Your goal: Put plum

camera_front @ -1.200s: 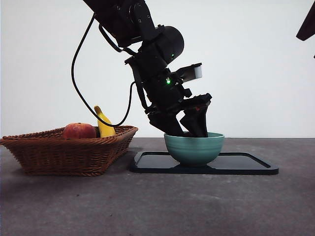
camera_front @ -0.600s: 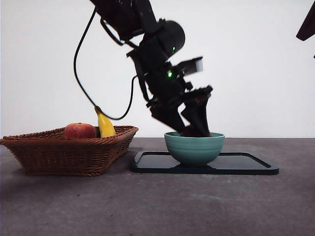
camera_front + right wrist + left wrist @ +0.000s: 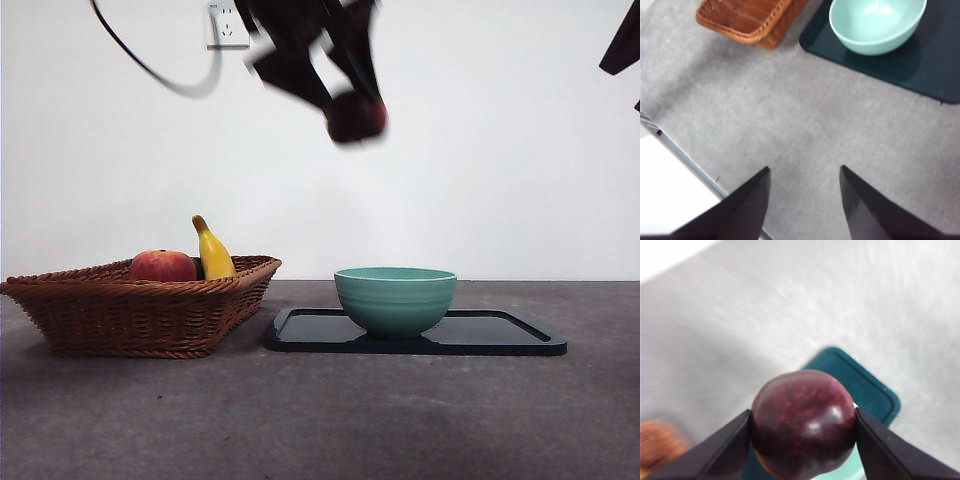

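The dark maroon plum (image 3: 803, 422) sits clamped between the two black jaws of my left gripper (image 3: 803, 427). In the front view that gripper (image 3: 352, 110) hangs high near the top of the picture, blurred, with the plum (image 3: 357, 117) at its tip, well above the teal bowl (image 3: 395, 298). The bowl shows empty (image 3: 876, 22) and stands on a dark tray (image 3: 500, 335). My right gripper (image 3: 802, 187) is open over bare table, away from the bowl, and shows only as a black tip at the top right corner of the front view.
A wicker basket (image 3: 140, 310) stands left of the tray, holding a red-orange fruit (image 3: 161, 266) and a yellow banana (image 3: 212, 252). The basket's corner (image 3: 747, 20) also shows in the right wrist view. A wall socket (image 3: 228, 25) is on the back wall.
My left gripper has risen fast out of the bowl to high above it, carrying the plum up with it. The bowl, tray and basket have stayed put.
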